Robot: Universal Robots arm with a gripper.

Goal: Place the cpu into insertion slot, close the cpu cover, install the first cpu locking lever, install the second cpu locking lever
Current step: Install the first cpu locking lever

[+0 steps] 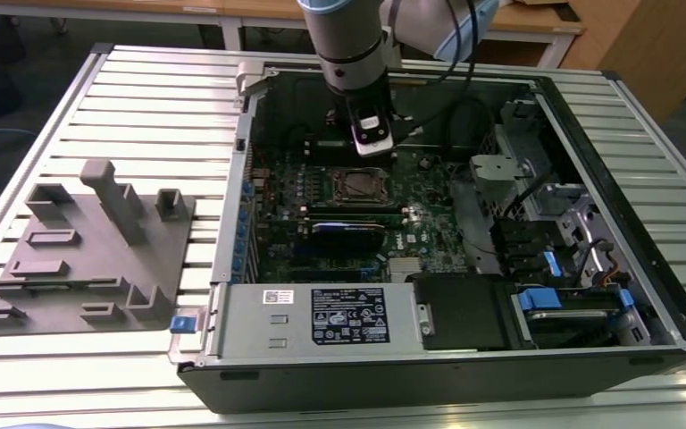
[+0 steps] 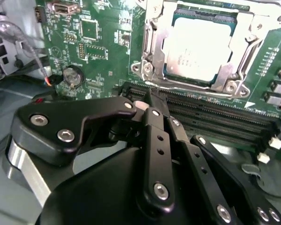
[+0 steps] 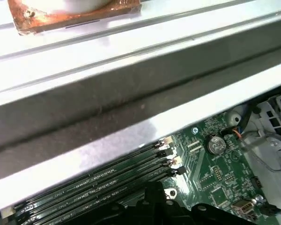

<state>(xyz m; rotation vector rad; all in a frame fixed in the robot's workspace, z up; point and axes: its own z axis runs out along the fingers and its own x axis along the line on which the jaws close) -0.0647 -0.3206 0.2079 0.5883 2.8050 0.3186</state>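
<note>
The exterior view showed the gripper hanging inside the open computer case on the slatted table, low over the green board and just beside the socket on its far side, apart from it. In the second wrist view the jaws were pressed together at the tip of the gripper with nothing between them, poised over the long black memory slots that ran alongside the socket. The chip lay flat in the socket, its pale metal top showing through the window of the cover, which lay down over it, so the first two steps looked done. A thin metal rod ran along the cover's edge nearest the gripper; it was probably one of the locking levers, though whether it was hooked under its catch could not be told. The work in hand therefore seemed to be the levers. Doing it well would call for the clenched tip to bear on the rod alone, pushing it down and sideways under its catch in one slow, steady stroke, with the cover kept flat so the chip stayed seated. The tip had to stay clear of the memory slots and of the small parts on the board near the round battery, since a slip off the springy rod could scrape them. The grey holder tray sat well apart on the table, at the exterior view's left.
</note>
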